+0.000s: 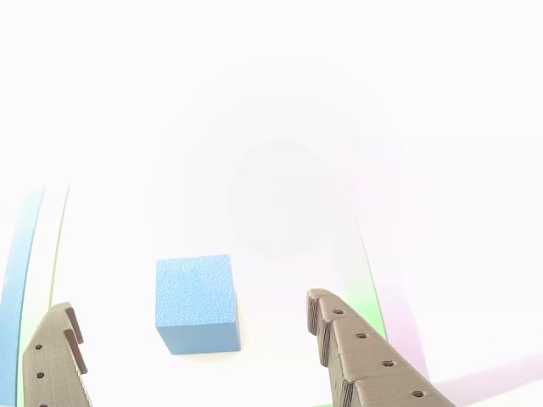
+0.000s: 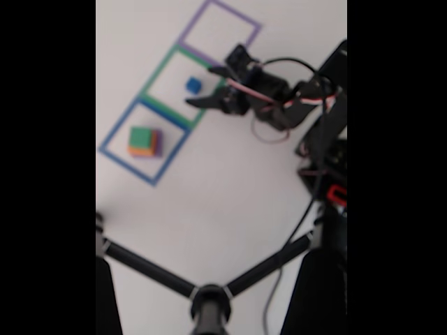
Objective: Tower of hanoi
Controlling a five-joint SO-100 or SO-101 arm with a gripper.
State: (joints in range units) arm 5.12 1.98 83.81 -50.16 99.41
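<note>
I see the end effector (image 2: 202, 85) released, jaws spread wide, nothing between the pads. It sits over the green square (image 2: 162, 70), the middle of three taped outlines on the white table (image 2: 230, 188).

Blue cube (image 2: 193, 85) sits flat on the table inside that green square, toward its right side in the fixed view. In the other view the blue cube (image 1: 195, 303) is between the two brown fingers (image 1: 361, 356), about midway, touching neither. That view is badly overexposed, so the table is washed out to white.

Stack of blocks (image 2: 145, 142) sits in the blue square (image 2: 115, 131), lower left in the fixed view. I can make out green on top, orange under it, purple on the right side. Too blurry for me to count the layers.

Purple square (image 2: 244, 21) is top of the fixed view, next to the green one.

Arm (image 2: 286, 101) reaches in from the right with red and white wiring along it. Black tripod legs (image 2: 209, 293) cross the bottom of the fixed view.
</note>
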